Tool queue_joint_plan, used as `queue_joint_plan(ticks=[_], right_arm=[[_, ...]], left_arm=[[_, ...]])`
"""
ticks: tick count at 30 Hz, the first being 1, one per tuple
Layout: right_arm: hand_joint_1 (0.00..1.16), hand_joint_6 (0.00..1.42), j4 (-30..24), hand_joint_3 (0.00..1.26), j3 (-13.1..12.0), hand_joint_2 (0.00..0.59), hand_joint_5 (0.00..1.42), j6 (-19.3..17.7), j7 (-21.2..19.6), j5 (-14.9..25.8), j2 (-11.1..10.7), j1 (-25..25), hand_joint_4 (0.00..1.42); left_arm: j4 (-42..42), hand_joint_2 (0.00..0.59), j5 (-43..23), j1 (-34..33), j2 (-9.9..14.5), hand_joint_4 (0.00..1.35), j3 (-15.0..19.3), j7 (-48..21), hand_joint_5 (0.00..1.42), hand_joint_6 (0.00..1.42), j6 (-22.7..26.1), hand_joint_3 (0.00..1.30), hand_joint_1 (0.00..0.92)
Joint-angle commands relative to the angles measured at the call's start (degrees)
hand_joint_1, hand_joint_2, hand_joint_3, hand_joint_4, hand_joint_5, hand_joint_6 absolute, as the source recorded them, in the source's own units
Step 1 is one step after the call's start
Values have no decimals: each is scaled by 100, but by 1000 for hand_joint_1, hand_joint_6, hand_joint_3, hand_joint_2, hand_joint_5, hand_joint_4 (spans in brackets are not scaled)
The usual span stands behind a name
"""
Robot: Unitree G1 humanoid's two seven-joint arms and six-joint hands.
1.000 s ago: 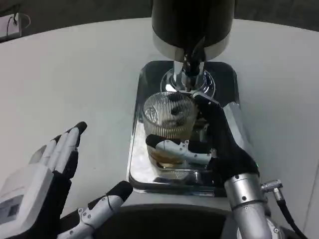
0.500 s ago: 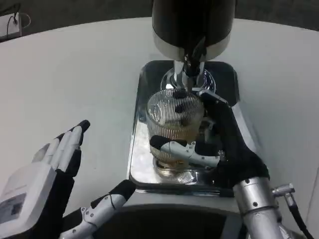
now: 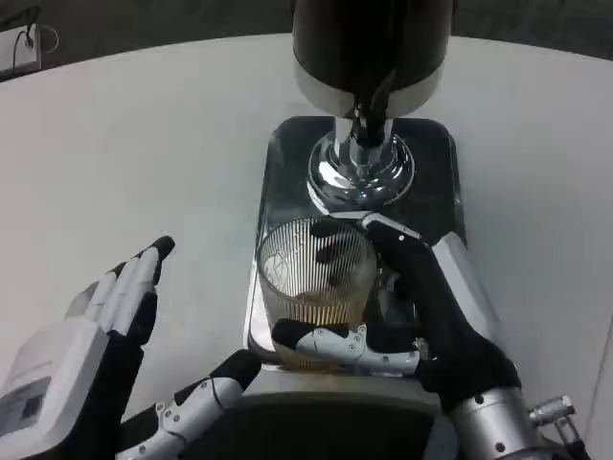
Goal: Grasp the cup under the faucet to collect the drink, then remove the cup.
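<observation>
A ribbed clear glass cup [image 3: 314,276] with amber drink in its bottom sits over the near part of the shiny metal drip tray [image 3: 441,153]. My right hand [image 3: 421,307] grips the cup, its thumb across the near side and fingers around the right and far side. The dispenser's faucet [image 3: 369,115] hangs from the black and silver drink dispenser [image 3: 369,48] farther back, above its chrome base [image 3: 359,177]; the cup stands nearer to me than the faucet. My left hand [image 3: 105,335] floats open over the white table at the lower left, fingers spread, holding nothing.
The white table [image 3: 144,144] stretches to the left and right of the tray. A small white object with a cable [image 3: 19,48] lies at the far left edge. My dark torso edge [image 3: 316,426] fills the bottom of the view.
My right hand has pulled the cup toward me, from right under the faucet to the near end of the tray. The left hand has stayed almost still.
</observation>
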Motion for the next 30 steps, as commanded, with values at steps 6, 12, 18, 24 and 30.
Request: queue_joint_plan(ticks=[6,12,18,24,30], right_arm=[[1162,1424,-1165,841,-272,119,1202,-15,432,408,-89,418,1019],[1162,1424,-1892,847,-518,118,1202,51,779,805,-223,785,1019],[1162,1424,-2576,850,-792,117,1202,67,1107,1064,-432,1077,1030],[1162,1424,-3123,857,-1067,117,1202,129,1363,1279,-627,1363,1031],[1162,1424,-3576,859,-1209,117,1191,103,1572,1353,-788,1637,1031]], left_arm=[[-123,137,214,45,44,0,-54,33,0,0,-78,0,0],[-336,108,800,52,28,0,-194,-56,0,0,-12,0,0],[-684,80,1478,56,-21,0,-404,-297,0,0,59,0,0],[-972,73,2104,169,-99,0,-555,-509,0,0,39,0,0],[-1331,61,2917,430,-346,0,-867,-778,0,0,-46,0,0]])
